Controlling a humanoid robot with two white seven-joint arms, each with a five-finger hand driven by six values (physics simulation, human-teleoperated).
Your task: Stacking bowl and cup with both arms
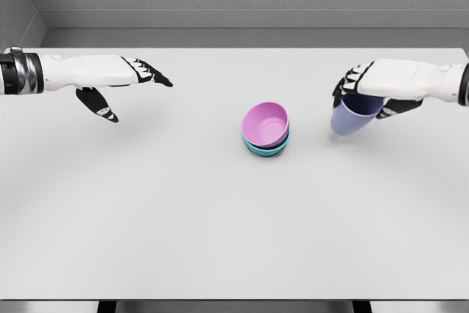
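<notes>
- Right hand (366, 89) lifts the cup (353, 116) off the table (183, 210), fingers wrapped round its rim end; cup hangs tilted, mouth up toward the palm, base pointing down-left.
- Left hand (121, 78) hovers over the table's left side, well apart from everything, fingers spread flat, thumb hanging down, holding nothing.
- Centre stage: pink bowl (266, 124) nested in a teal bowl (267, 149), pair tipped slightly so the pink opening faces up-left. Bowl stack looks done, by the look of it.
- Step in hand, judging from the scene: cup carry; bowls already stacked, cup is the last piece.
- Next move likely calls for: swing cup left to above the pink bowl, level it, lower w/o knocking the tilted stack, then let go.
- Contents: pink bowl appears empty; teal bowl holds only the pink one; cup interior mostly hidden by the hand, can't tell.
- Cup sits just right of the bowls, not touching.
</notes>
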